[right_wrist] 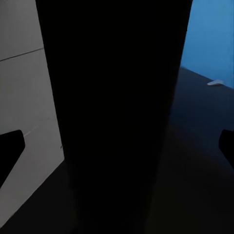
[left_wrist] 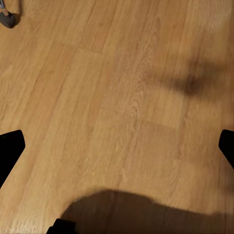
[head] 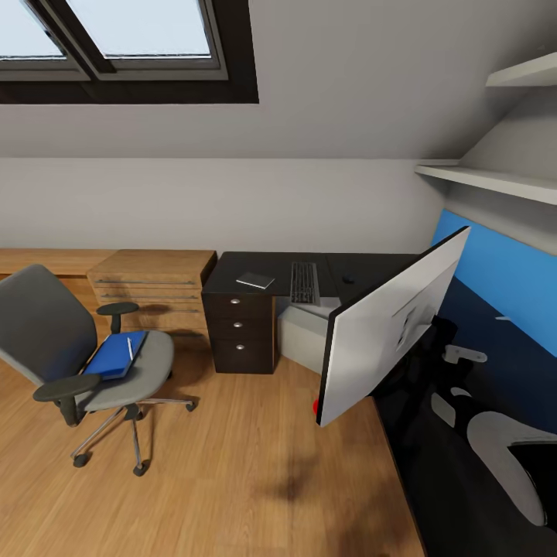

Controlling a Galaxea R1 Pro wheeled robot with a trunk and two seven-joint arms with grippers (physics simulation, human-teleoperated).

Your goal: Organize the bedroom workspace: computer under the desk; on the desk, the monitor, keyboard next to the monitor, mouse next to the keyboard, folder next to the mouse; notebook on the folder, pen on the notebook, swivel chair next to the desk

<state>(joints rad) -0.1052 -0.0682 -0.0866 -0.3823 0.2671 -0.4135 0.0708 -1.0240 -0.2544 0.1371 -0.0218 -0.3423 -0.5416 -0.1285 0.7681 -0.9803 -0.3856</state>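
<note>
currently we steer the tilted monitor (head: 387, 329) over the table (head: 255, 271), beside the keyboard (head: 305, 282); land its base flat, clear of the keys. whether the right pincer grips it, we cannot tell. left pincer (left_wrist: 117, 146) spread wide over the floor (left_wrist: 97, 97). folder (head: 116, 354) on the chair (head: 70, 348).

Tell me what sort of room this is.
Likely an attic study or bedroom workspace: sloped ceiling with a skylight, a black desk bearing a keyboard, and a grey swivel chair on wood flooring.
</note>
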